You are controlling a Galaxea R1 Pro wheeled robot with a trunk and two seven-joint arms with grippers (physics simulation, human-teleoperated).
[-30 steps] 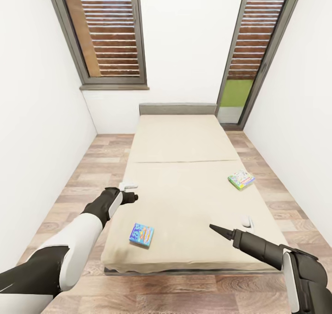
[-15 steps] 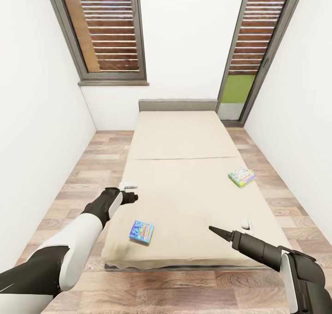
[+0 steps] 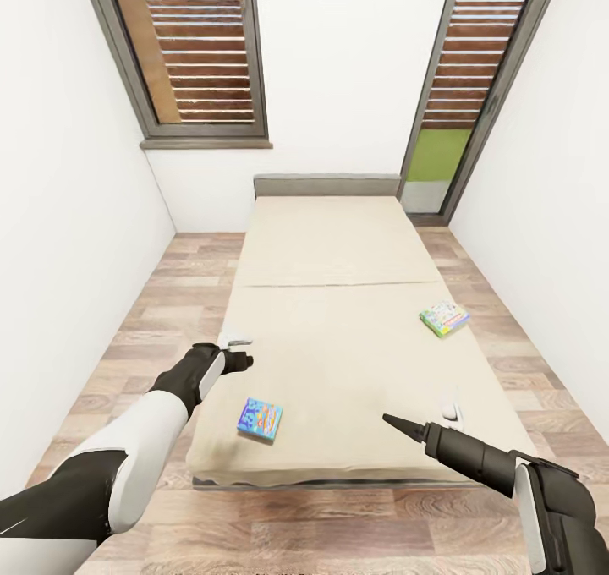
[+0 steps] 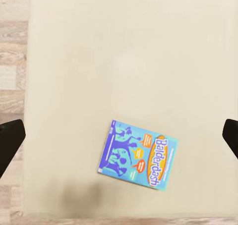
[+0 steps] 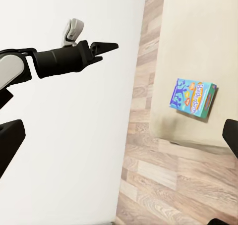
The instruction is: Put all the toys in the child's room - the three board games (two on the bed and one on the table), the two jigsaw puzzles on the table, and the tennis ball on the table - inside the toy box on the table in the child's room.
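Observation:
Two board games lie on the bed (image 3: pixel 338 254). The blue one (image 3: pixel 260 418) (image 4: pixel 138 154) (image 5: pixel 192 97) rests near the foot end on the left. The green-edged one (image 3: pixel 444 318) sits by the right side of the mattress. My left gripper (image 3: pixel 245 359) (image 4: pixel 119 140) hovers open over the mattress edge, above the blue box and a little toward the headboard. My right gripper (image 3: pixel 391 421) (image 5: pixel 119 136) hangs open over the foot end, right of the blue box, holding nothing. The table, toy box, jigsaw puzzles and tennis ball are out of view.
The bed fills the middle of a narrow room with white walls (image 3: pixel 68 220) on both sides. Strips of wooden floor (image 3: pixel 144 321) run along each side and in front of the foot end. Two tall shuttered windows (image 3: pixel 199 51) flank the far wall.
The whole picture has slid slightly upward, so the camera has moved. Both arms hold the same pose and the two boxes lie where they were.

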